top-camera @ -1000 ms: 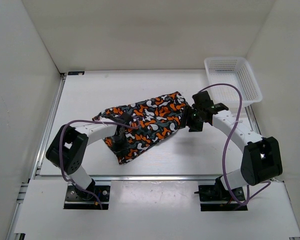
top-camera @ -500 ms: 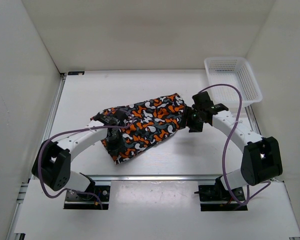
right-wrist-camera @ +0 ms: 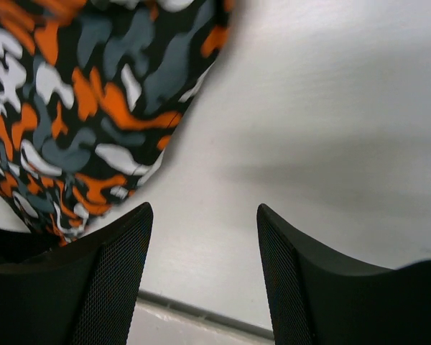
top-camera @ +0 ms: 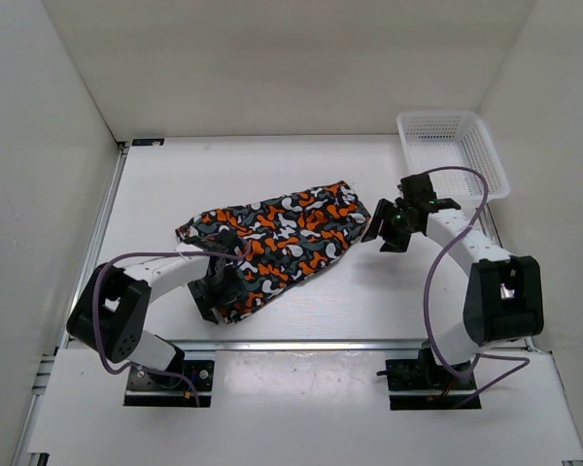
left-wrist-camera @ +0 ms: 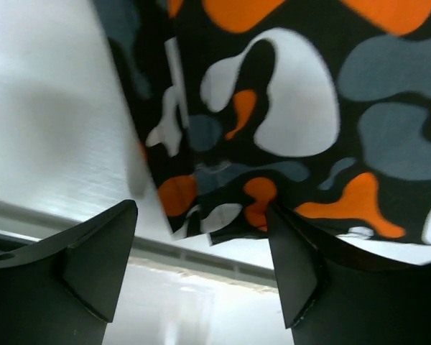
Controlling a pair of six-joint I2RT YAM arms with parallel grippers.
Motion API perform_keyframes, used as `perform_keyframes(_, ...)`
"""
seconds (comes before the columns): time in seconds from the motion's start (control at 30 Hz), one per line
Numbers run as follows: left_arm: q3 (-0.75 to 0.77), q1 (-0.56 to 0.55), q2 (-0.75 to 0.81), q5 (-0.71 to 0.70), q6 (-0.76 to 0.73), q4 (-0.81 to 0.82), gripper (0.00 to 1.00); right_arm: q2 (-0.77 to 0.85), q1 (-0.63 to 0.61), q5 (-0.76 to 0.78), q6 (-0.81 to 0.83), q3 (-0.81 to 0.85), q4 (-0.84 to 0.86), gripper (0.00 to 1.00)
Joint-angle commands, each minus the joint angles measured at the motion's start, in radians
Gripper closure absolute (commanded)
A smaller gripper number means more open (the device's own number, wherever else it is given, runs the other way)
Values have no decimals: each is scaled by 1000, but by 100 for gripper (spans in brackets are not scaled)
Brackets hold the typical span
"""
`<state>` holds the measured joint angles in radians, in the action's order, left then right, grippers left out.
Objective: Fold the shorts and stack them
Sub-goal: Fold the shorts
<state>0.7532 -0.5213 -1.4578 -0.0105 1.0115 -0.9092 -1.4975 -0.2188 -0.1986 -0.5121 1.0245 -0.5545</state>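
The shorts (top-camera: 272,243), printed with orange, white, grey and black blobs, are laid flat and folded diagonally across the bench's (top-camera: 175,184) centre.

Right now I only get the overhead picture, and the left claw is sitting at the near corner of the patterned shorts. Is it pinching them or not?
Observer: No. The left wrist camera shows the left gripper open, its two fingers spread wide and gripping nothing. A corner of the shorts lies on the table just beyond them.
Operator: And the claw on the other side?
Observer: The right wrist camera shows the right gripper open too, with only bare table in the gap between its fingers. The shorts' edge lies off to one side.
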Motion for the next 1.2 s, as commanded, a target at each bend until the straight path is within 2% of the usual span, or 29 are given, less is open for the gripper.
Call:
perform_keyframes(0.0,-6,1,-32,35,38,90,18,-53,76,-113,1,40,70,35)
perform_keyframes(0.07,12,10,-82,8,12,99,32,-92,99,-142,1,58,70,35)
perform_keyframes(0.1,40,23,-96,-5,-23,99,69,-92,99,-142,-8,71,82,35)
perform_keyframes(0.13,54,38,-105,-25,-37,77,89,-102,99,-151,-8,71,82,35)
perform_keyframes(0.27,115,173,-53,-142,-66,-5,90,-122,99,-151,-17,91,91,35)
perform_keyframes(0.3,127,249,-20,-143,-83,-5,90,-122,99,-151,-17,91,100,35)
perform_keyframes(0.37,181,325,-19,-164,-138,-5,90,-145,99,-151,-5,103,100,35)
perform_keyframes(0.4,207,386,-39,-164,-158,-16,90,-158,88,-151,10,103,100,35)
perform_keyframes(0.5,331,463,-111,-164,-226,-25,90,-217,46,-151,39,141,100,31)
perform_keyframes(0.63,525,503,-293,-174,-284,-45,90,-299,-19,-134,73,199,111,29)
perform_keyframes(0.8,696,521,-444,-209,-320,-95,90,-392,-60,-108,95,247,152,29)
perform_keyframes(0.87,763,521,-496,-218,-330,-121,90,-415,-60,-145,104,259,194,29)
perform_keyframes(1.0,839,521,-544,-218,-341,-152,90,-503,-94,-173,126,305,214,29)
perform_keyframes(1.13,871,521,-566,-227,-361,-163,90,-556,-103,-55,72,324,223,29)
perform_keyframes(1.17,871,521,-575,-236,-361,-163,90,-566,-103,-36,49,333,223,31)
